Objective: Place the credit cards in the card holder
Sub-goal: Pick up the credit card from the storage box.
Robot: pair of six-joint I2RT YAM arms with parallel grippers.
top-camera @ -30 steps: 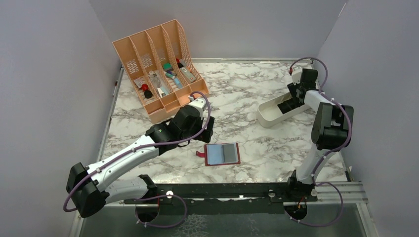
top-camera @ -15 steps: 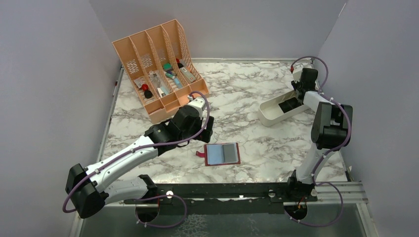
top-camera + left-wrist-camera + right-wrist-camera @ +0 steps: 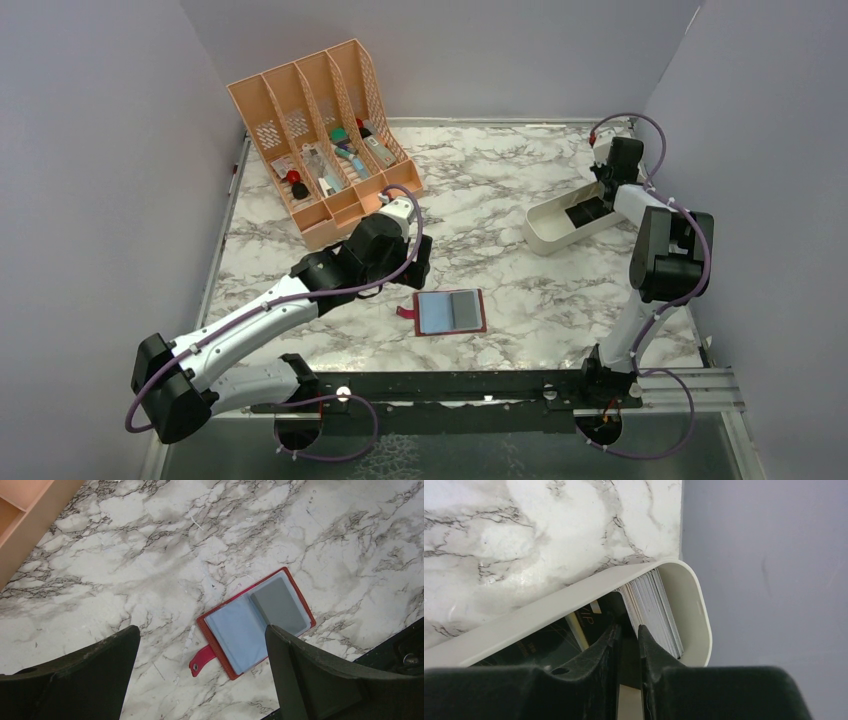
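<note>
The card holder [image 3: 450,312] lies open on the marble, red with clear pockets, one grey card inside and its snap tab to the left. In the left wrist view the card holder [image 3: 257,622] sits below my left gripper [image 3: 200,630], which hovers wide open and holds nothing. That left gripper [image 3: 422,265] hangs just left of and behind it. My right gripper [image 3: 595,200] reaches into the white tray [image 3: 545,235]. Its fingers [image 3: 611,640] stand nearly together on a dark credit card, beside a stack of upright credit cards [image 3: 654,605]. More dark cards [image 3: 539,645] lie flat there.
A peach slotted organizer [image 3: 320,140] with small items stands at the back left, its corner in the left wrist view [image 3: 20,520]. The tray's rim [image 3: 549,612] lies close to the right wall. Grey walls enclose the table on three sides.
The right gripper's jaws have narrowed from wide apart to nearly together inside the tray, shifting slightly toward its far end. The left arm and card holder have barely moved.
</note>
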